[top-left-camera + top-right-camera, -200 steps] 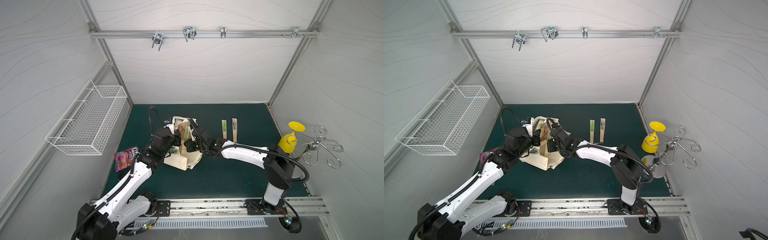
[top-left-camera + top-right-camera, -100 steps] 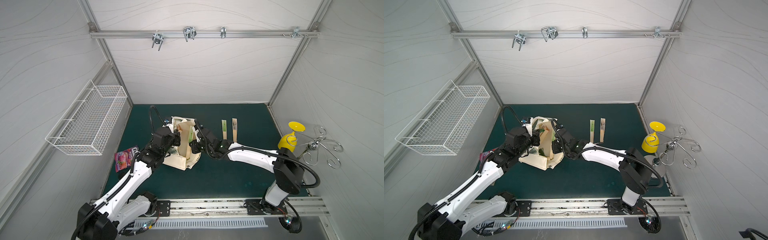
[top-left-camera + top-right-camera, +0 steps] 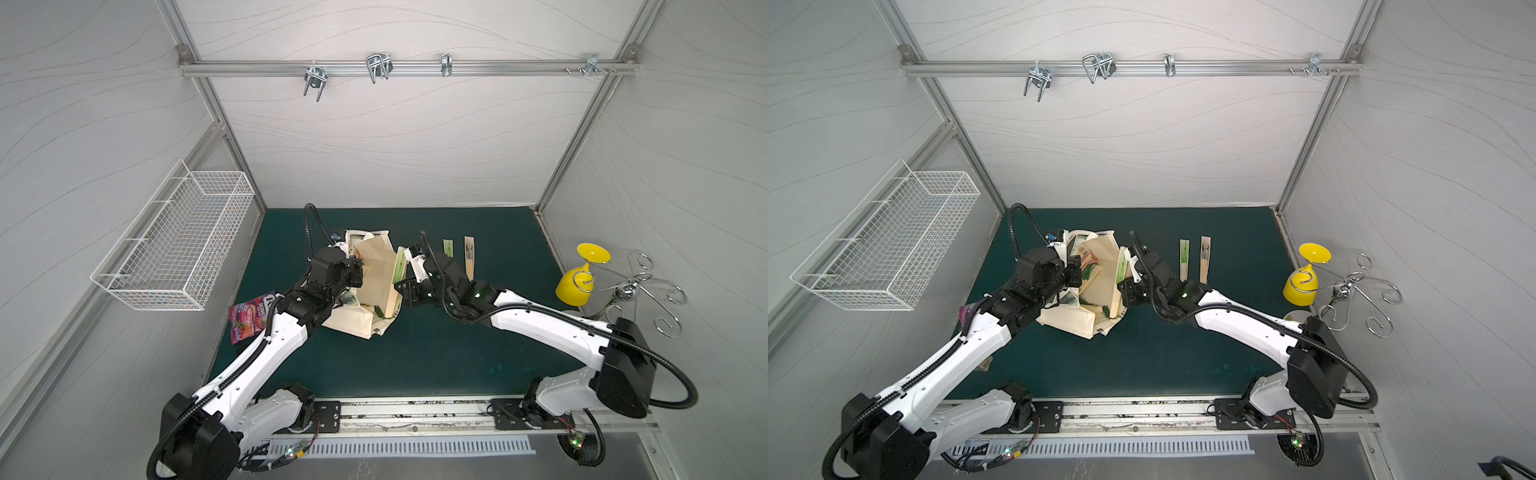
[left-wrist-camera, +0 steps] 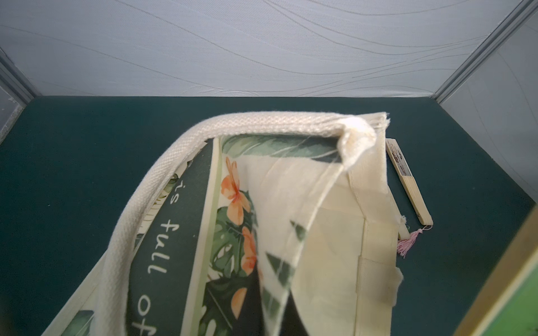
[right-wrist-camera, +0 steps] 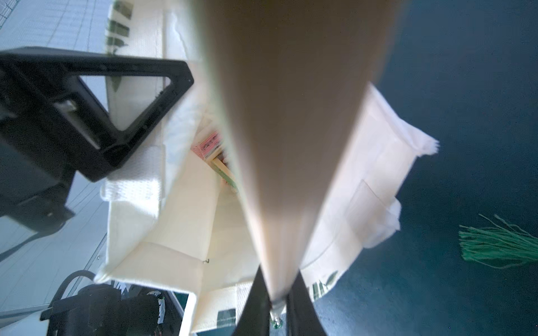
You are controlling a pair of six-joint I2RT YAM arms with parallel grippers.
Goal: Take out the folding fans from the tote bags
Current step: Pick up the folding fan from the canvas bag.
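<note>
We're drawing the fan (image 3: 398, 270) out of the tote bag (image 3: 374, 291). Its stiff, light pivot end is pinched between the right gripper's (image 5: 275, 302) fingers, and the left gripper (image 3: 358, 266) clamps soft canvas.

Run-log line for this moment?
left gripper: shut on tote bag | right gripper: shut on green fan | mat: second green fan, inked fan

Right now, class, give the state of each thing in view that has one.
Tote bag, slumped, mouth open.
Left gripper, shut on tote bag.
Right gripper, shut on green-topped fan.
Green-topped fan, closed, at bag's mouth.
Removed fans, closed, side by side.
Fans in bag, closed, not yet out.
</note>
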